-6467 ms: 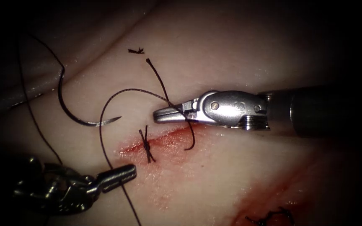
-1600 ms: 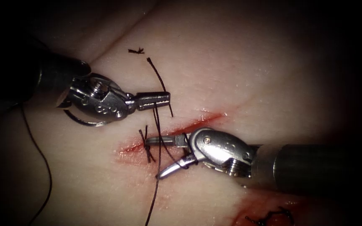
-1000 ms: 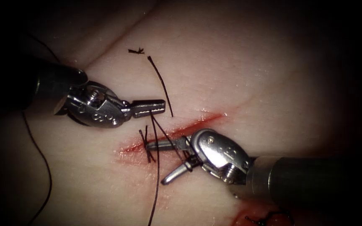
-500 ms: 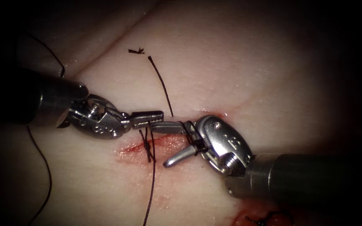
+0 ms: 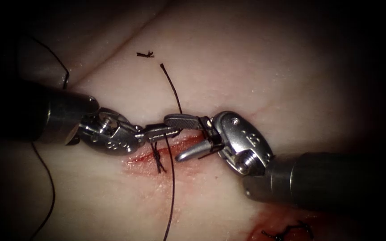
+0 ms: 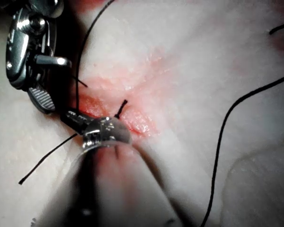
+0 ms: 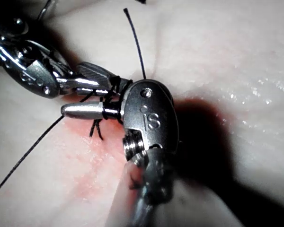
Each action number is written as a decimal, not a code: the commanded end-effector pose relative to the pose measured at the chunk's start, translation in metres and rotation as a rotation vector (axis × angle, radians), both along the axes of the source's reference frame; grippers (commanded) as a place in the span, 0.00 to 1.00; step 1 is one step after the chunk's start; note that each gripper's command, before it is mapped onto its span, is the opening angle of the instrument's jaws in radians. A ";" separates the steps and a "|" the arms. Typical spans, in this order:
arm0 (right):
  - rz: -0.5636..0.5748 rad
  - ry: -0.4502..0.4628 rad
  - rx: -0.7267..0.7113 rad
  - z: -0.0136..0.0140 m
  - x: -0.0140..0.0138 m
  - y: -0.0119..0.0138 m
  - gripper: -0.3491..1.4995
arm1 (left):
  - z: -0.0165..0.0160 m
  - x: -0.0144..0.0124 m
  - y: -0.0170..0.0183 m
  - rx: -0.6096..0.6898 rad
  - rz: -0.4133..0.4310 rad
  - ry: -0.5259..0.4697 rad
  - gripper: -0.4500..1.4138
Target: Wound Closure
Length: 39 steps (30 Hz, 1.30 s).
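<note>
My left tool (image 5: 168, 131) comes in from the left with its jaws shut on the dark thread (image 5: 173, 178), which hangs down across the cut (image 5: 188, 143). Facing it tip to tip is my right tool (image 5: 173, 138); its jaws stand open, with thread wound around them near the hinge (image 5: 208, 134). Its upper jaw lies over the lower end of the free thread tail (image 5: 170, 87). A tied stitch (image 5: 157, 156) sits on the cut. The needle lies left of the cut, hidden behind the left shaft. The right wrist view shows the wound thread (image 7: 112, 90) and the tail (image 7: 135, 42).
A short cut end of thread (image 5: 145, 54) lies on the tissue above. Red fluid marks the cut and a second patch with another stitch (image 5: 287, 232) at the lower right. The long thread (image 5: 50, 187) trails down the left side.
My right tool has risen from the cut toward the thread tail, carrying the wound thread on its open jaws. My left tool has shifted down and right, still holding the thread.
</note>
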<state>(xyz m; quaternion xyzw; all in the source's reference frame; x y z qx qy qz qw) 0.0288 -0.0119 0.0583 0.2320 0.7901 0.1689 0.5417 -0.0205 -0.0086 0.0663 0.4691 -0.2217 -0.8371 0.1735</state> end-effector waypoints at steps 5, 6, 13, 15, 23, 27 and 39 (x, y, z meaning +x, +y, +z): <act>0.103 -0.086 0.011 0.0011 0.0002 0.0007 0.66 | -0.0001 -0.0014 -0.0017 -0.001 -0.018 0.015 0.00; 0.117 -0.102 0.011 0.0012 0.0002 0.0008 0.66 | -0.0002 -0.0015 -0.0018 -0.001 -0.020 0.017 0.00; 0.171 -0.226 0.036 0.0013 0.0000 0.0008 0.65 | -0.0003 -0.0017 -0.0028 -0.010 -0.052 0.046 0.00; 0.157 -0.226 0.078 0.0013 -0.0001 0.0008 0.64 | 0.0000 -0.0017 -0.0036 -0.019 -0.070 0.062 0.00; 0.219 -0.274 0.180 0.0022 -0.0003 0.0018 0.63 | 0.0008 -0.0019 -0.0055 -0.030 -0.082 0.078 0.00; 0.282 -0.323 0.240 0.0036 -0.0007 0.0018 0.63 | 0.0002 -0.0025 -0.0062 -0.024 -0.078 0.079 0.00; 0.355 -0.447 0.254 0.0045 -0.0007 0.0024 0.59 | -0.0017 -0.0038 -0.0067 -0.004 -0.083 0.086 0.00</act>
